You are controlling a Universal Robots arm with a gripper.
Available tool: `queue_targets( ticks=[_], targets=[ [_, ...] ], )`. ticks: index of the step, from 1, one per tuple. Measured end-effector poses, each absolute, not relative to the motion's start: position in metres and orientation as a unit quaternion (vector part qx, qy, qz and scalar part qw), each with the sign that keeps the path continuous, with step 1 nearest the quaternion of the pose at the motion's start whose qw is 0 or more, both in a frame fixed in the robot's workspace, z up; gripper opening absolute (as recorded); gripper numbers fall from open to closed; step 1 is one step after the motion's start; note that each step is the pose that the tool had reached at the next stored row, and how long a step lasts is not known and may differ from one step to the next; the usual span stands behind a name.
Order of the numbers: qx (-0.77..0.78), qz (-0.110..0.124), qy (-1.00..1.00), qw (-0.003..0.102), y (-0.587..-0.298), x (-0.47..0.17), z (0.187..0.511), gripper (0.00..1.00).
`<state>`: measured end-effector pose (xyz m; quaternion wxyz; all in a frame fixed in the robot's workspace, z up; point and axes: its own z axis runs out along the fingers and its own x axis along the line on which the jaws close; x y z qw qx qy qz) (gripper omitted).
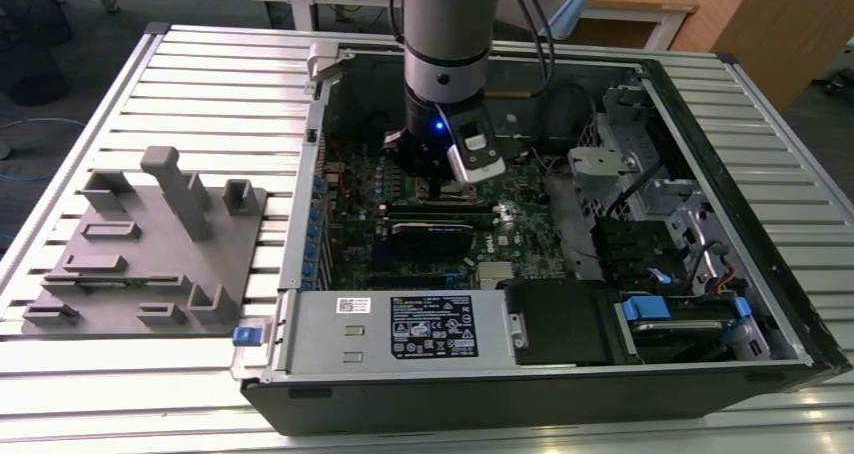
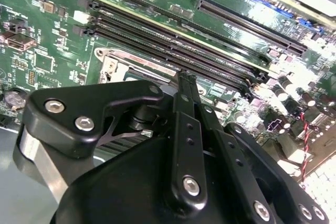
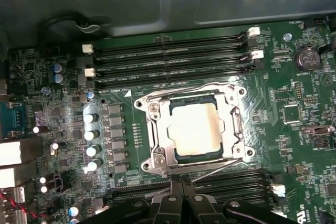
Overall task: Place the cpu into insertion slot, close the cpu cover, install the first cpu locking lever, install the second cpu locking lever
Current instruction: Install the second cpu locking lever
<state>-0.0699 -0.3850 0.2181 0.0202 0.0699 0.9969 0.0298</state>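
**A:** Where is your gripper right now?

**B:** My gripper (image 1: 430, 174) hangs inside the open computer case (image 1: 747, 359), low over the green motherboard (image 1: 367, 244). In the first wrist view my fingertips (image 3: 181, 183) are pressed together, nothing between them, and they sit just at the 6 o'clock edge of the socket. The second wrist view shows the same: the two black fingers (image 2: 185, 108) meet in a narrow point with the jaws closed on nothing.

**A:** And the cpu?

**B:** The cpu (image 3: 195, 128) lies flat in the insertion slot (image 3: 178, 157), its pale metal top showing through the square cut-out. The cpu cover (image 3: 159, 129) is down over it, a silver frame lying around the chip.

**A:** The locking levers?

**B:** One thin locking lever (image 3: 210, 167) runs slantwise along the frame's 6 o'clock side, close beside my fingertips. Whether it is latched I cannot tell.

**A:** What else lies around the socket?

**B:** Long black memory slots (image 3: 168, 59) run at its 12 o'clock side, more of them at 6 o'clock. In the exterior view a grey parts fixture (image 1: 140, 249) stands on the slatted table (image 1: 120, 394), at 9 o'clock from the case.
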Motion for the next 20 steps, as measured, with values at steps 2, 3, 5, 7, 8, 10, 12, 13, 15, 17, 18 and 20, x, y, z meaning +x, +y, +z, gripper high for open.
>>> queue_targets(
  ticks=[2,3,5,7,8,10,12,13,15,17,18,20],
  targets=[
    [0.07,0.03,0.997,0.02,-0.385,-0.0717,0.218,0.11],
    [0.07,0.03,0.997,0.02,-0.385,-0.0725,0.2179,0.11],
    [0.07,0.03,0.997,0.02,-0.385,-0.0738,0.2174,0.11],
    [0.07,0.03,0.997,0.02,-0.3851,-0.0742,0.2168,0.11],
    [0.07,0.03,0.997,0.02,-0.3851,-0.0742,0.2168,0.11],
    [0.07,0.03,0.997,0.02,-0.385,-0.0743,0.2168,0.11],
    [0.07,0.03,0.997,0.02,-0.385,-0.0744,0.2167,0.11],
    [0.07,0.03,0.997,0.02,-0.385,-0.0744,0.2167,0.11],
    [0.07,0.03,0.997,0.02,-0.385,-0.0752,0.2162,0.11],
    [0.07,0.03,0.997,0.02,-0.385,-0.0761,0.2157,0.11],
    [0.07,0.03,0.997,0.02,-0.385,-0.0763,0.2155,0.11],
    [0.07,0.03,0.997,0.02,-0.385,-0.0766,0.2138,0.11]
  ],
)
